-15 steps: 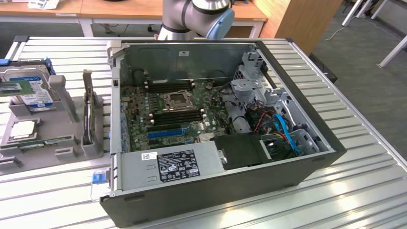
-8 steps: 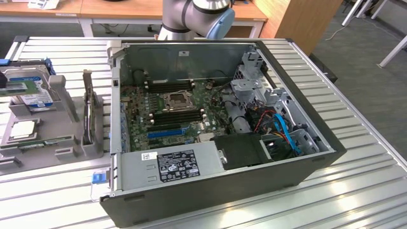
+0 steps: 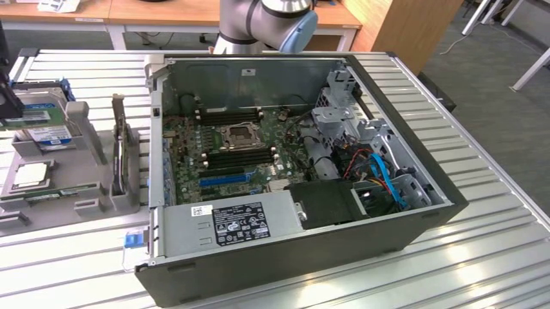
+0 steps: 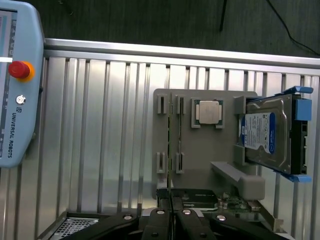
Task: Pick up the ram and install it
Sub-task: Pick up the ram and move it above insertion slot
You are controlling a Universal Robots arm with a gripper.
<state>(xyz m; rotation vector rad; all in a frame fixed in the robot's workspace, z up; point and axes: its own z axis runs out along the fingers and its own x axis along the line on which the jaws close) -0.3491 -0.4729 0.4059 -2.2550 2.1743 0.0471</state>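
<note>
Ram, two: one in the gripper, one edge-up in tray slots

"UNIVERSAL ROBOTS" on pale teach pendant; power supply label, hard drive label unreadable.

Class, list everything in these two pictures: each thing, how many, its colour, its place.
table: one, silver, under the case and holder
computer case: one, black, open, mid-table
motherboard: one, green, inside the case
power supply: one, grey, inside the case
cables: several, blue and orange, inside the case
holder: one, grey, beside the case
ram sticks: two, green, one in the tool, one on edge in the holder
processor chip: one, silver, flat in the holder
hard drive: one, silver with blue rails, leaning in the holder
expansion card: one, dark, upright in the holder
control pendant: one, pale blue with red button, apart from the holder
robot arm: one, grey and blue, beyond the case's far end
tool: one, black, shut, above the holder
</note>
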